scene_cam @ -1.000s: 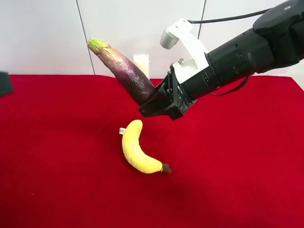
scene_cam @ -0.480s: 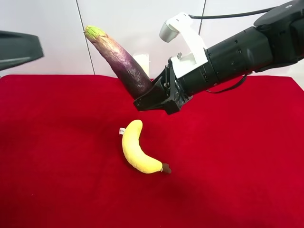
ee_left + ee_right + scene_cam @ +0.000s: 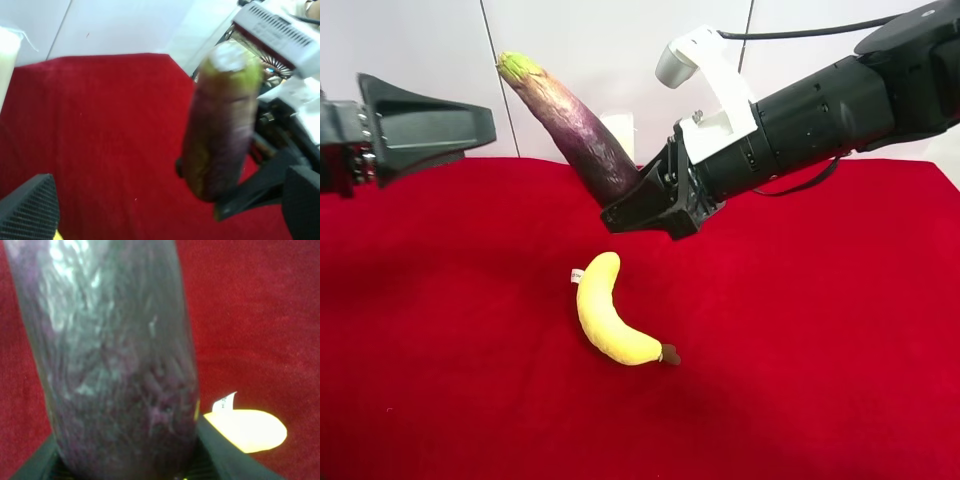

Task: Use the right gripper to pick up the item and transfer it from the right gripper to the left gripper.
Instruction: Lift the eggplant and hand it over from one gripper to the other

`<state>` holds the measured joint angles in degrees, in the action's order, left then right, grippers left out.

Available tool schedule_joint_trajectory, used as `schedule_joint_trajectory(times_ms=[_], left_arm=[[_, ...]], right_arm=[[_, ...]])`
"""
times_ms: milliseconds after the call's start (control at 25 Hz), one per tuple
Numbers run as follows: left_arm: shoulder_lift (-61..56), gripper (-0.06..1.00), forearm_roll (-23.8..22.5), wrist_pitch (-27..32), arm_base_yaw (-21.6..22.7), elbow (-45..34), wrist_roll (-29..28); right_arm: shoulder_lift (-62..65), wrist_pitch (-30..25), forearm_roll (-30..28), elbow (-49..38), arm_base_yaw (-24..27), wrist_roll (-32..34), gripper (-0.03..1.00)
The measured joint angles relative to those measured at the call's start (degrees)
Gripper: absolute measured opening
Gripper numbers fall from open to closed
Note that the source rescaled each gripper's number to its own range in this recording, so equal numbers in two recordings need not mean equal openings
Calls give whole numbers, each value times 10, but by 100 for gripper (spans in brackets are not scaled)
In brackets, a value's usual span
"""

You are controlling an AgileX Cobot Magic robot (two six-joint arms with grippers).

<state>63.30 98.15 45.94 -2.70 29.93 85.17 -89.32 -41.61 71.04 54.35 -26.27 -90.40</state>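
The dark purple eggplant [image 3: 570, 125] with its yellow-green stem end up is held tilted above the red cloth by my right gripper [image 3: 638, 205], the arm with the white bracket at the exterior high view's right. The jaws are shut on its lower end; it fills the right wrist view [image 3: 120, 365]. My left gripper [image 3: 488, 128], on the black arm at that view's left, is open and level with the eggplant's upper part, a short way from the stem. In the left wrist view the eggplant [image 3: 222, 125] stands ahead of the spread fingers [image 3: 30, 210], untouched.
A yellow plush banana [image 3: 610, 315] lies on the red cloth [image 3: 820, 350] below the right gripper, and also shows in the right wrist view [image 3: 247, 429]. A white candle [image 3: 620, 130] stands at the back behind the eggplant.
The left gripper has come in from the exterior view's left edge toward the eggplant's stem end. The right gripper raised the eggplant slightly, then held still.
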Motion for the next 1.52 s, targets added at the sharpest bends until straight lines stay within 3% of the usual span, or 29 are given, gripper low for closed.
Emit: schedule_joint_trajectory(times_ms=[400, 1120, 1520], left_arm=[[50, 78, 5, 20, 0, 8, 55], [50, 78, 8, 87, 0, 33, 43], [50, 78, 7, 87, 0, 33, 41]], right_arm=[[0, -8, 16, 0, 0, 0, 0], [0, -10, 25, 0, 0, 0, 0], [0, -15, 30, 0, 0, 2, 0]])
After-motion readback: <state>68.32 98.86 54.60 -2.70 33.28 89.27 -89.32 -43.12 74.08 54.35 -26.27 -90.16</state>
